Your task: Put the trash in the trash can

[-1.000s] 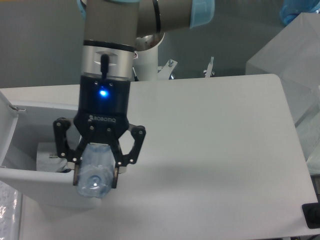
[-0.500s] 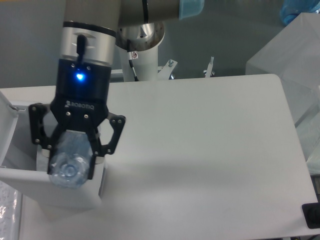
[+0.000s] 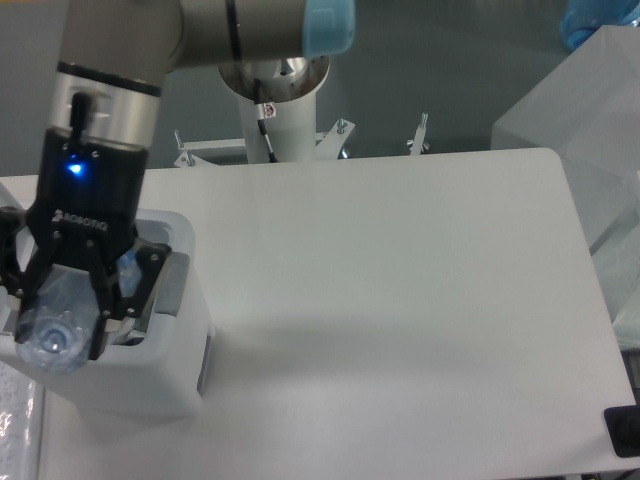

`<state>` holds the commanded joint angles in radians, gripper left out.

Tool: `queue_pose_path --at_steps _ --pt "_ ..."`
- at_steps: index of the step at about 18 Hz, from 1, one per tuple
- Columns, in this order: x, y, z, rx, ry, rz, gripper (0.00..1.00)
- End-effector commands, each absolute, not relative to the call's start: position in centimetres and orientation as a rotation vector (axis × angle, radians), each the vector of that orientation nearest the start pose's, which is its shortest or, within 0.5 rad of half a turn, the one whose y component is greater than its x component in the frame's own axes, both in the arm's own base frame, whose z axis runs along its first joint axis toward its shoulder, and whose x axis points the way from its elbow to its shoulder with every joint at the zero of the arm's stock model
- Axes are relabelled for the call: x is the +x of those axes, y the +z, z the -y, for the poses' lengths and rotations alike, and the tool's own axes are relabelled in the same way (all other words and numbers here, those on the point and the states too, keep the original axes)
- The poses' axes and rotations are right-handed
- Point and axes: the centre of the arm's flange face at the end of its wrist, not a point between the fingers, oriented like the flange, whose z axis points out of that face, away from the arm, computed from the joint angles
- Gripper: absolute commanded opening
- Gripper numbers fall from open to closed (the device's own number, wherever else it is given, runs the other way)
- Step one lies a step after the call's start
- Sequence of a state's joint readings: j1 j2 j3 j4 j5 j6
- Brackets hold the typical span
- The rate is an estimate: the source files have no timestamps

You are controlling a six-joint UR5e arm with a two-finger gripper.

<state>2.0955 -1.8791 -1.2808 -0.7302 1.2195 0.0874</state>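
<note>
My gripper [image 3: 55, 335] hangs at the far left, shut on a crushed clear plastic bottle [image 3: 52, 338] that points down toward the camera. Directly beneath it stands the open white trash can [image 3: 175, 330], whose right wall and rim show beside the gripper. The bottle sits over the can's opening, above the front rim. Most of the can's inside is hidden by the gripper body, and no wrapper shows.
The arm's white base post [image 3: 275, 110] rises behind the table's far edge. The white table [image 3: 400, 300] stretches to the right. A translucent box [image 3: 590, 120] stands off the right edge, and a small black object [image 3: 625, 430] sits at the bottom right corner.
The gripper has carried the bottle leftward, from the can's right edge to over its opening. The can's lid, seen at the far left earlier, is now mostly hidden by the gripper.
</note>
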Motion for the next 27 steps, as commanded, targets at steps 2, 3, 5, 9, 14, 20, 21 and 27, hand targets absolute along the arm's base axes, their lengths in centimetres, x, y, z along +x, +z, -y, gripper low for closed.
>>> queue_pose_path --at_steps 2,3,5,9,14,20,21,27 --pt "-18.1 55.9 -65.4 -2.261 -0.096 0.32 0.55" --pt "-18.0 55.4 -65.3 -2.271 -0.1 0.318 0.55" --pt "-17.4 54.7 -65.5 -2.284 -0.109 0.31 0.62" --pt "-17.3 55.0 -65.4 -2.281 -0.102 0.303 0.89" --pt "-17.6 55.4 -65.2 -2.275 -0.097 0.306 0.99" --pt "-27.7 54.3 -61.7 -2.289 0.047 0.405 1.0" --pt "-30.4 53.4 -60.4 -2.306 0.092 0.437 1.0" --pt "-39.5 47.6 -53.8 -2.582 0.539 0.198 1.0"
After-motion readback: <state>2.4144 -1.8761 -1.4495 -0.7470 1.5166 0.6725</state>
